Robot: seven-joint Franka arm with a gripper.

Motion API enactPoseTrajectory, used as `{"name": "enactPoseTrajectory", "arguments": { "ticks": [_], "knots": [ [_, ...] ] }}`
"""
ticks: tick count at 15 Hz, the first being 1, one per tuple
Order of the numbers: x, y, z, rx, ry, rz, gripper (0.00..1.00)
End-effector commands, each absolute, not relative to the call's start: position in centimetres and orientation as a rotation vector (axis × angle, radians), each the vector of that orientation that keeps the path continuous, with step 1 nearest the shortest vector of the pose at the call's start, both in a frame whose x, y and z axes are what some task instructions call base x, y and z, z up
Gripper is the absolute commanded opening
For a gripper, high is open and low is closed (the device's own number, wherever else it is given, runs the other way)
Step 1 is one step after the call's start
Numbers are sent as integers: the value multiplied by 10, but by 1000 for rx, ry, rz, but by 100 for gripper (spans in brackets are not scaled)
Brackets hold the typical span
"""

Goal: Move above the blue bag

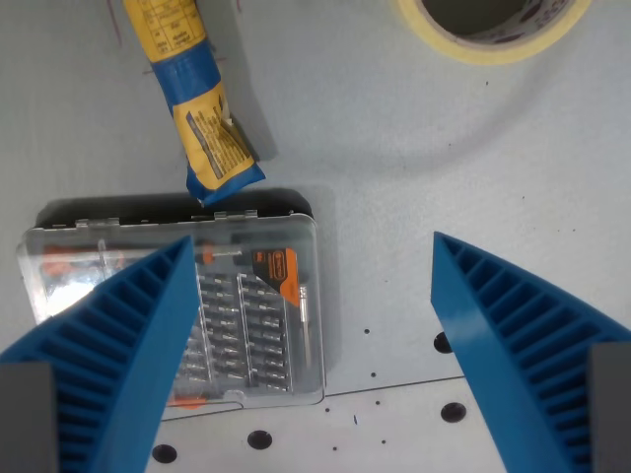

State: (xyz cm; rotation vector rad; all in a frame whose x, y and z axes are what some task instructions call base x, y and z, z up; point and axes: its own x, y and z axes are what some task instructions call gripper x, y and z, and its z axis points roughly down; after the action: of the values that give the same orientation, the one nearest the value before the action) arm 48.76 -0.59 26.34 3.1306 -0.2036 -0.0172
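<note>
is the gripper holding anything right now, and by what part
Nothing is held: the gripper is open, its blue fingers spread apart above the table, with part of the clear bit case and bare surface in view between them.

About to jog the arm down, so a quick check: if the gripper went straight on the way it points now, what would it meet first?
Most likely bare table: the open gripper points at the surface just right of the clear bit case. The left finger overlaps the case, so it might touch that first; depth is unclear. The blue bag lies further up-left.

Blue bag [193, 99]: upper end cut by top edge. Tape roll [493, 30], right of bag: only lower arc shows. Bit case [197, 305] below bag: partly hidden behind gripper finger [118, 365].
</note>
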Motion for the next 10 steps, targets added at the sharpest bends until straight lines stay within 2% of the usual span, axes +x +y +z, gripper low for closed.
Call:
{"name": "enactPoseTrajectory", "arguments": {
  "ticks": [1,10],
  "knots": [
    [488,-6,265,3131,-204,-12,100],
    [490,-4,261,3129,-172,-7,100]
  ]
}}
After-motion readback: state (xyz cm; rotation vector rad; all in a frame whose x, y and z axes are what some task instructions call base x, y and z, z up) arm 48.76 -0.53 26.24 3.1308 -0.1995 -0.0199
